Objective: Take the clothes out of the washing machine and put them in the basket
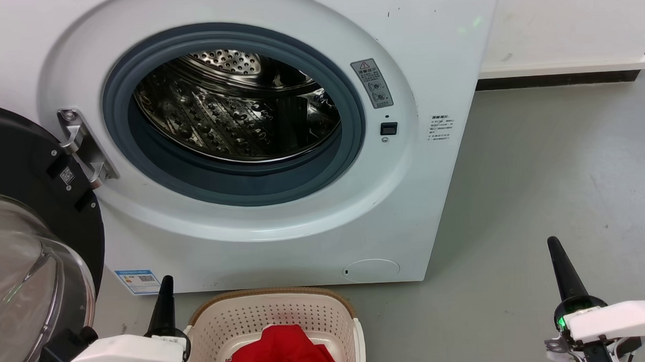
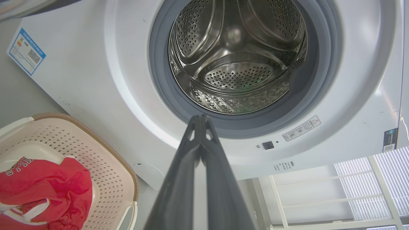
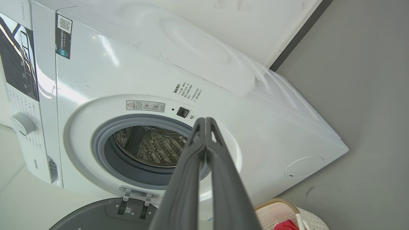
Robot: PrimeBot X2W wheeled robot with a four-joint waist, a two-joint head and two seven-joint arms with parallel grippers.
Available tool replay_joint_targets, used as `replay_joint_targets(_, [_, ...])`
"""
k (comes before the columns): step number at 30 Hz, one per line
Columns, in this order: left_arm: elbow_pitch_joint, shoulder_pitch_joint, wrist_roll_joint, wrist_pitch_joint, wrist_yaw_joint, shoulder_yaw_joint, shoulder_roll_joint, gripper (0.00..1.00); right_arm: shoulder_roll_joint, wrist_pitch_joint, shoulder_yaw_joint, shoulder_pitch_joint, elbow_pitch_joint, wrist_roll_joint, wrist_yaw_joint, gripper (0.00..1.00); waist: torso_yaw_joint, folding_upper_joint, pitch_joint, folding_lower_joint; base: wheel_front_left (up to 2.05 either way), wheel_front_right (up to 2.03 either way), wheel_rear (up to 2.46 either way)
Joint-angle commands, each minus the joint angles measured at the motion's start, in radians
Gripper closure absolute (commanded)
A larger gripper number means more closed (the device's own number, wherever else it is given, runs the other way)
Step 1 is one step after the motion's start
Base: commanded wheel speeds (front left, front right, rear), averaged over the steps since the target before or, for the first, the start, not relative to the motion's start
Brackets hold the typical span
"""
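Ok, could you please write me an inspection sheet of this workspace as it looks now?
Surface: grey floor, smooth.
Job's things: washing machine, its drum showing no garments; red clothes lying in the basket.
Clutter: nothing seen.
Grippers: left gripper and right gripper, both with jaws shut, holding nothing.
Cables: nothing seen.
Surroundings: white wall with dark skirting; machine door swung open at the left.

Bright, even light; soft shadows.

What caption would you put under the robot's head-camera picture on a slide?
Red clothes lie in the basket before the open, empty washing machine; left gripper and right gripper both shut.
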Motion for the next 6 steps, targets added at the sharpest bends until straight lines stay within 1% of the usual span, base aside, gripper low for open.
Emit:
replay_joint_targets(1, [-0.004,-0.02,-0.017,0.005,-0.006,0.006,0.0,1.0,-0.006,0.005,-0.003,-0.02,-0.002,0.02,0.0,1.0,0.0,-0.0001,0.0,0.0,0.0,0.0,0.0])
replay_joint_targets(6, [0.002,-0.029,-0.071,0.017,-0.013,0.009,0.0,1.0,-0.005,0.017,-0.008,-0.03,0.005,0.071,0.0,1.0,0.002,-0.0001,-0.001,0.0,0.0,0.0,0.0])
